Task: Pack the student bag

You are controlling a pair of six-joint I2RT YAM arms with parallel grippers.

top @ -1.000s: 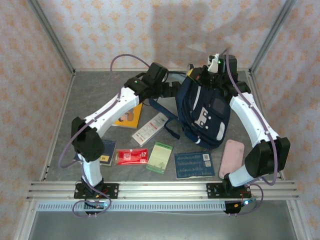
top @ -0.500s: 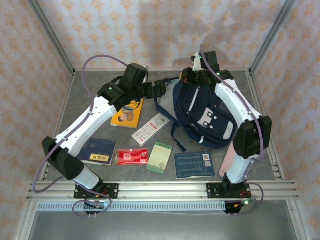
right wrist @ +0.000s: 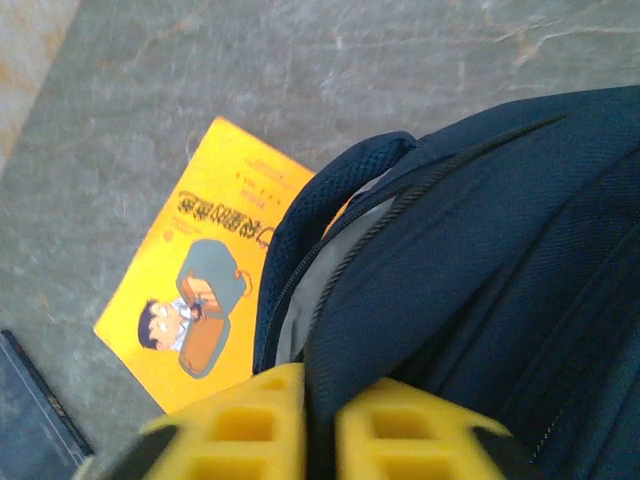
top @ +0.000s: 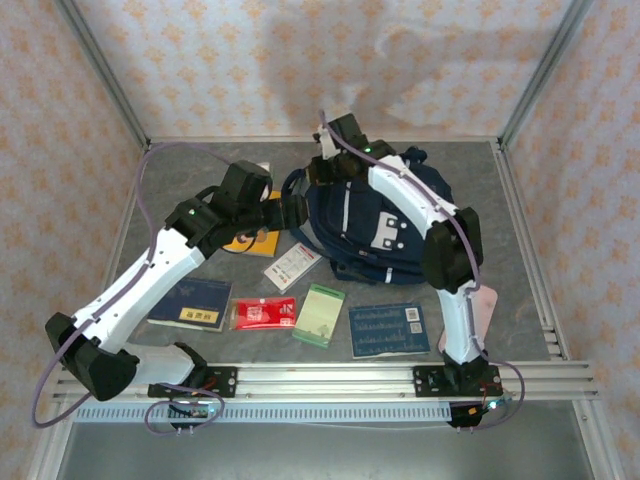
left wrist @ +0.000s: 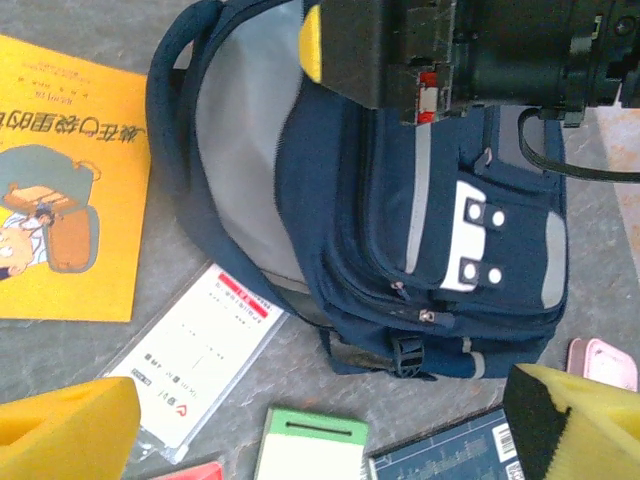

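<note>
Grey tabletop (top: 515, 240): student bag (top: 330, 225) (in right hand (right wrist: 320, 392))

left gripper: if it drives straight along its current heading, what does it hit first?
Most likely the student bag. The open left gripper points at the bag's lower end, and nothing shows between them. Depth is unclear from the wrist view, so it might touch the table just short of the bag first.

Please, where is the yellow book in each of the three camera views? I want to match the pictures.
Top external: the yellow book lies left of centre, partly hidden by the left arm.
Left wrist: at the left edge, upper half.
Right wrist: lower left of centre.
Shared landmark: the backpack, just beside the book in every view.
</note>
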